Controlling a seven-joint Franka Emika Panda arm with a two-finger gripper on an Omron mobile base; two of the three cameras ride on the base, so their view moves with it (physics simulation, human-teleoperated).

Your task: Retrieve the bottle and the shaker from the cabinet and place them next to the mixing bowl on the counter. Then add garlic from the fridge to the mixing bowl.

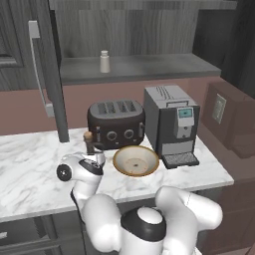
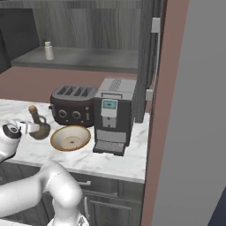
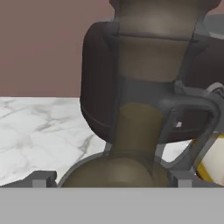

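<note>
Olive-brown glass bottle with handle (image 3: 140,131) stands upright on white marble counter (image 1: 30,164), directly between spread fingers of gripper (image 3: 111,179), beside tan mixing bowl (image 1: 135,160).

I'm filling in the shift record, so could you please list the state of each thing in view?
Bottle: upright on the counter beside the bowl, corked.
Tool: open, its tips either side of the bottle.
Shaker: upright in the cabinet.
Mixing bowl: upright, empty.
Cabinet door: open.
</note>
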